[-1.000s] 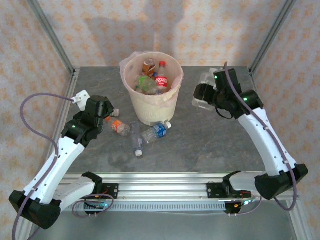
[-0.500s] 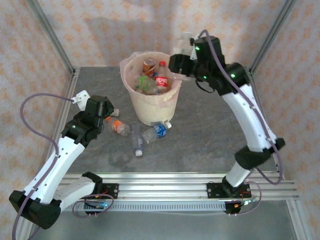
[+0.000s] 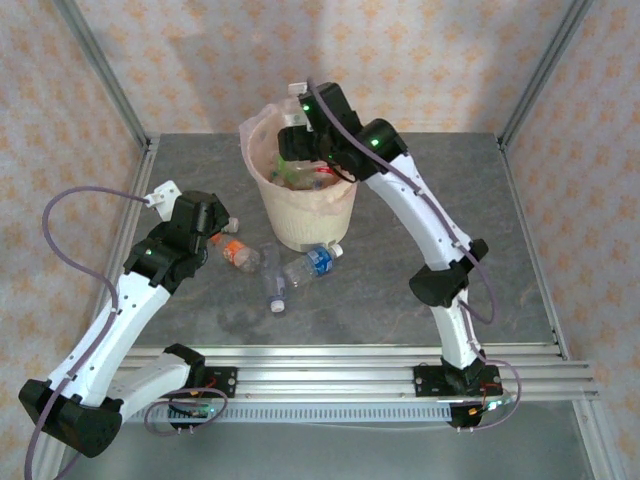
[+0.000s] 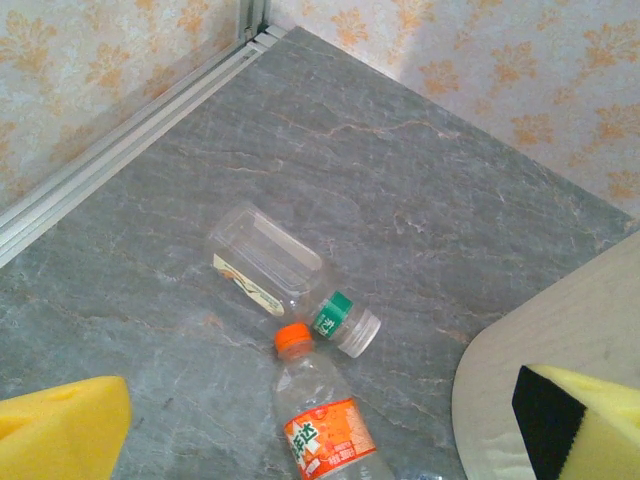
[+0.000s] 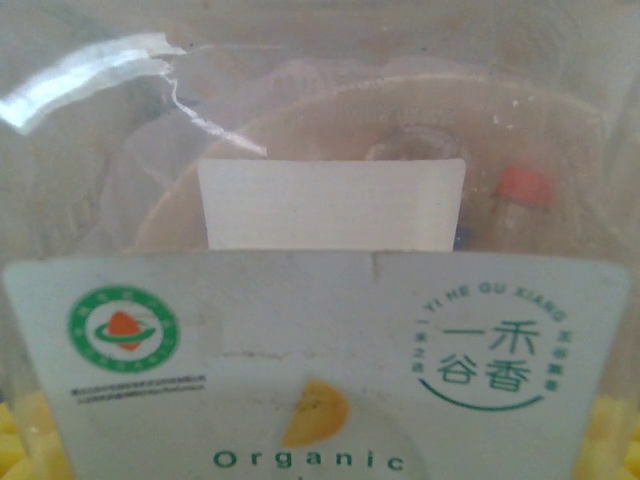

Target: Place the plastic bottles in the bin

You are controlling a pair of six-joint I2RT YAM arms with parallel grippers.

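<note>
Bin (image 3: 300,215): right gripper (image 3: 300,138), clamping a clear container (image 5: 320,330), seems over its far rim; dropped, it could miss. Left gripper (image 3: 212,224) gapes.

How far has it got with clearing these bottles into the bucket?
Several bottles already lie in the bin. The right gripper holds a clear container over it, not yet dropped. Four lie on the table: an orange-label bottle, a blue-label bottle, a clear bottle, and a green-label bottle by the open left gripper.
</note>
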